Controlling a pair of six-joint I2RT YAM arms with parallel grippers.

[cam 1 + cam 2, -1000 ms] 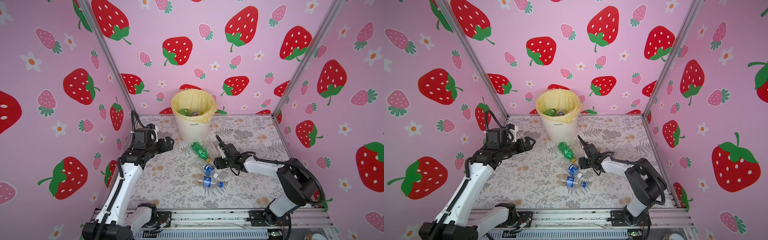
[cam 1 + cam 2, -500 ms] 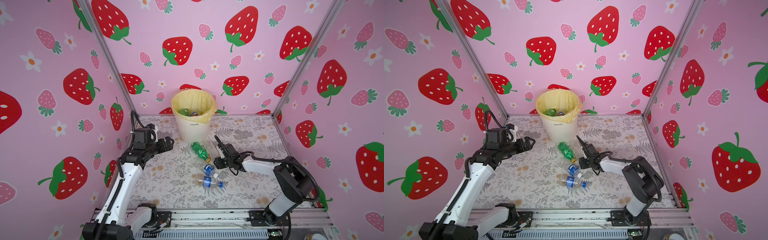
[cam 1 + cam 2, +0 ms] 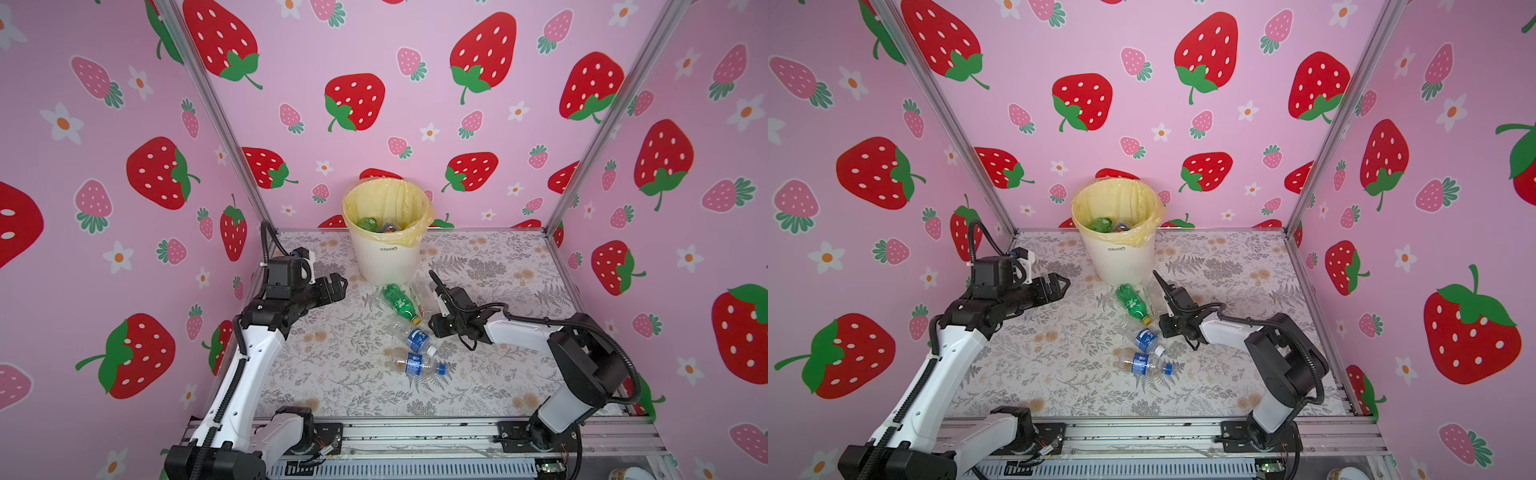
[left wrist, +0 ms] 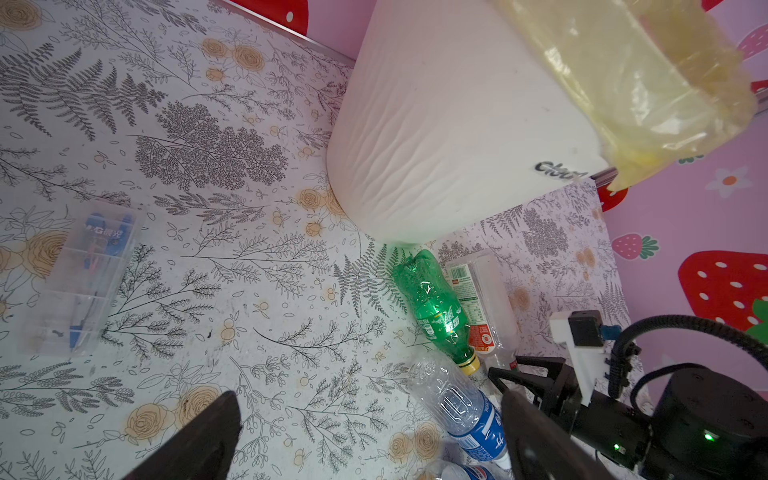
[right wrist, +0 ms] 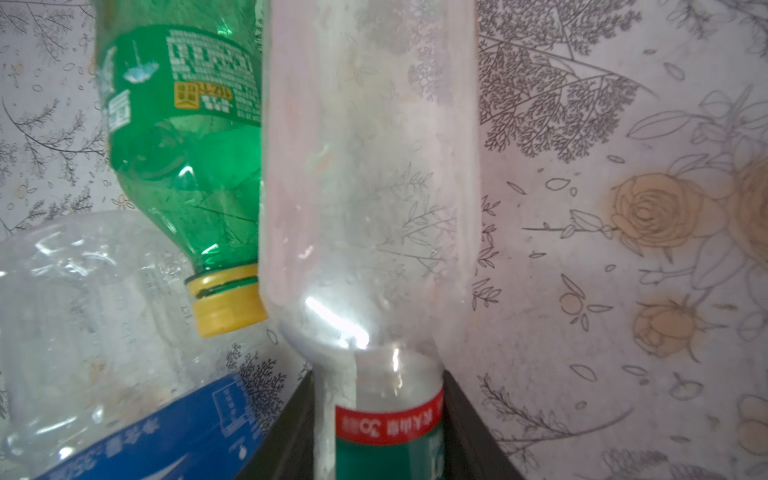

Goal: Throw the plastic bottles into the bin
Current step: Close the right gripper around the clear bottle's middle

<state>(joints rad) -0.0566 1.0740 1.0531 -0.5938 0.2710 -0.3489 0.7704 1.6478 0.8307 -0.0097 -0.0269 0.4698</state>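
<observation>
On floral tabletop (image 3: 332, 374) inside strawberry-print walls (image 3: 291, 75) | left gripper (image 3: 338, 284) spread wide | right gripper (image 5: 378, 374) clenched on clear bottle (image 5: 365, 166)

white bin (image 3: 1121, 266), green bottle (image 3: 1131, 304) lying beside

Robot booth, strawberry-print walls (image 3: 415, 50), aluminium frame (image 3: 212, 104)

Pink strawberry-print walls (image 3: 291, 41), grey fern-and-rose patterned floor (image 3: 332, 374), aluminium corner posts (image 3: 218, 116), even light
</observation>
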